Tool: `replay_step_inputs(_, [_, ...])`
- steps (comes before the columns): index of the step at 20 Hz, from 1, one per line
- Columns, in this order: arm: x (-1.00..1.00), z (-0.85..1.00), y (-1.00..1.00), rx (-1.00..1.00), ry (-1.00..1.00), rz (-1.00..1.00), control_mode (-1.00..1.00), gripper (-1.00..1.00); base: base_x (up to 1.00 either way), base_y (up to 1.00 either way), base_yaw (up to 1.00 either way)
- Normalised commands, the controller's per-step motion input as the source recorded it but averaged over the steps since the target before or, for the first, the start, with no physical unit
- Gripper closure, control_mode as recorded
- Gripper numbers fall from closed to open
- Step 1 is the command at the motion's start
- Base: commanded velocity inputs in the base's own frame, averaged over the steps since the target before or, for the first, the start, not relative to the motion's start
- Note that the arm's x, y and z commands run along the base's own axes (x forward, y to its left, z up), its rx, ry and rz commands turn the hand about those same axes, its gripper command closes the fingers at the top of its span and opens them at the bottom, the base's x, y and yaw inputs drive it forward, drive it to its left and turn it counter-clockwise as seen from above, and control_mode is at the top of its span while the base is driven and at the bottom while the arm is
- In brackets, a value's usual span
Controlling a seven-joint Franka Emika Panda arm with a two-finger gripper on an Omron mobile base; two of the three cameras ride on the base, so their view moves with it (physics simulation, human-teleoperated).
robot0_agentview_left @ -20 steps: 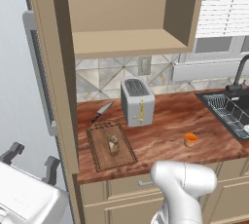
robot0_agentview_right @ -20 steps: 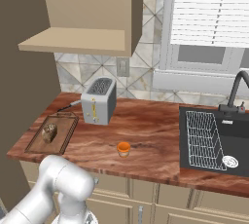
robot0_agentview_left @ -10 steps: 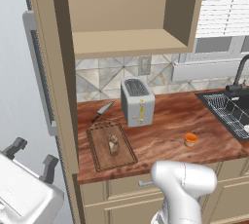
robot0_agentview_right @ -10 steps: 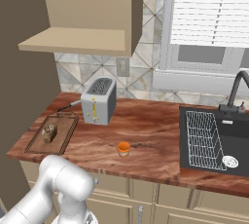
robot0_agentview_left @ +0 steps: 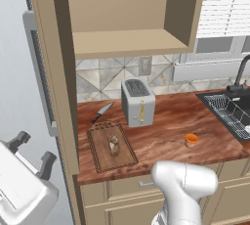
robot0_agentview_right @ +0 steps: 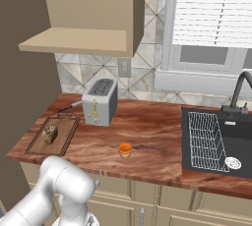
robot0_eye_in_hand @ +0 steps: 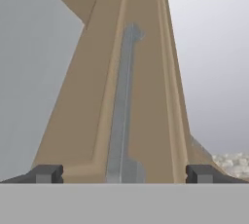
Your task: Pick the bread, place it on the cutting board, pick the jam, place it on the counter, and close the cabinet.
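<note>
**A:** Item one, the bread (robot0_agentview_left: 114, 144): small crusty brown lump, lying on the cutting board (robot0_agentview_left: 100, 155), a flat rectangular wooden piece with a dark grooved rim, at the left end of the worktop (robot0_agentview_left: 168, 126).

**B:** And the jam (robot0_agentview_left: 191, 140)?

**A:** Squat jar, orange rim, pale lower body, upright on the bare reddish streaky wood, well apart from the board. A brushed-metal toaster (robot0_agentview_left: 138, 101) stands between them, further back; a knife (robot0_agentview_left: 102, 112) lies just behind the board. I'd judge both placings done.

**B:** So the cabinet (robot0_agentview_left: 128, 43) is what's left.

**A:** Yes. Tan, matte, box-shaped, its shelf exposed. The door (robot0_agentview_left: 52, 67) stands swung out, edge-on from the left base camera, with a long silver bar handle (robot0_eye_in_hand: 122, 121) down its recessed panel.

**B:** Gripper?

**A:** The gripper (robot0_eye_in_hand: 123, 173) has its jaws spread wide, nothing between them, and the bar runs up the middle of its view (handle centred, as far as I can tell, and near). It sits low at the left, outside the door.

**B:** Best way to shut it?

**A:** My judgement: push on the flat panel near the handle side, far from the hinge, following the door's arc. The panel looks smooth, so a glancing push may slide off.
</note>
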Motion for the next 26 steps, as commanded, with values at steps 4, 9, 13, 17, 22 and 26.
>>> replay_step_inputs(4, [0.10,0.00,0.05,0.00,-0.03,-0.08,-1.00,-1.00,0.00,0.00,0.00])
replay_step_inputs(9, [0.09,0.00,0.05,0.00,-0.03,-0.07,-1.00,-1.00,0.00,0.00,0.00])
replay_step_inputs(13, [0.07,0.00,0.05,0.00,-0.03,-0.06,-1.00,-1.00,0.00,0.00,0.00])
replay_step_inputs(17, [0.04,0.00,0.00,0.00,-0.05,-0.06,-1.00,-1.00,0.00,0.00,0.00])
replay_step_inputs(22, [0.01,0.00,0.00,0.00,-0.04,-0.04,-1.00,-1.00,0.00,0.00,0.00])
replay_step_inputs(26, [0.00,0.00,0.00,0.00,-0.03,-0.03,-1.00,-1.00,0.00,0.00,0.00])
